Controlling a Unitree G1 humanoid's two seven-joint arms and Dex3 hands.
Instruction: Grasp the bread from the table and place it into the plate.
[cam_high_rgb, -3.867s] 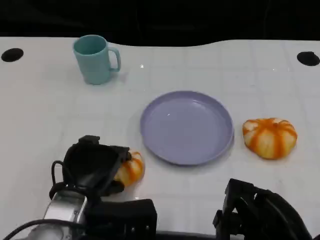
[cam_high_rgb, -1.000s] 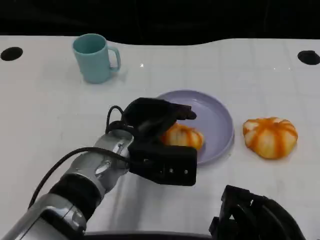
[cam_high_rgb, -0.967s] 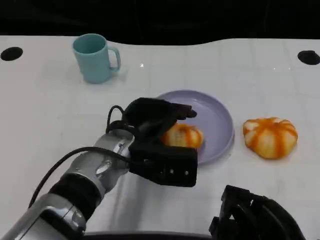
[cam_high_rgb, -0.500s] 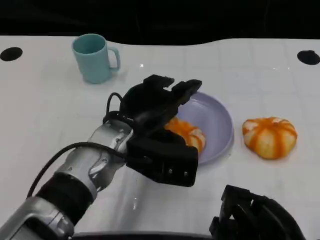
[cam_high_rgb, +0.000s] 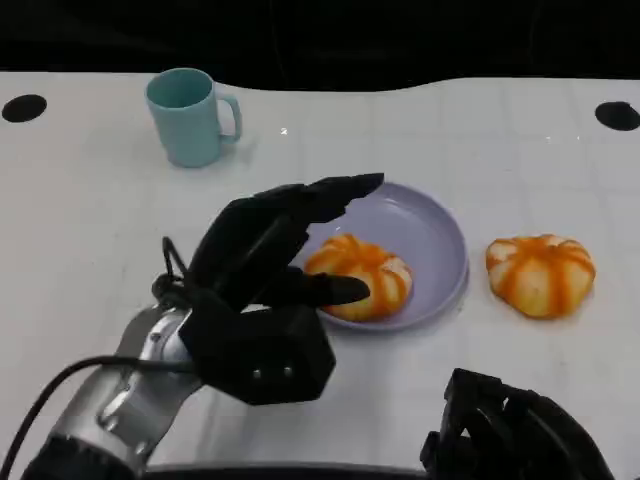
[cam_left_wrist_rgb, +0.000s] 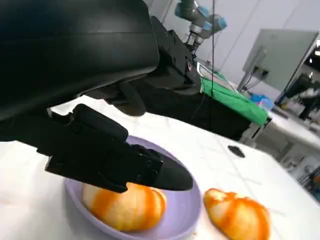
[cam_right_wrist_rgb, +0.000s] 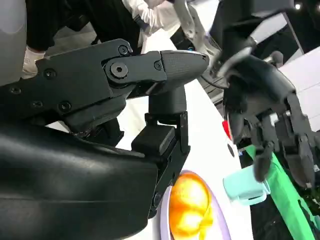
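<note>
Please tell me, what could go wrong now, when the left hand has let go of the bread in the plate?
The left hand hangs open close over the bread, which lies toward the plate's near rim; pulling back low, its fingers might drag the bread out. A wide sweep might also knock the cup.

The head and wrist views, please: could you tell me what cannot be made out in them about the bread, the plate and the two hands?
- Head view: the left robot hand covers the plate's near-left rim.
- Head view: the right robot hand is cut off by the bottom edge; its finger state is unclear.
- Left wrist view: a finger crosses the top of the bread; whether it touches is unclear.
- Right wrist view: the second bread is outside the picture.
</note>
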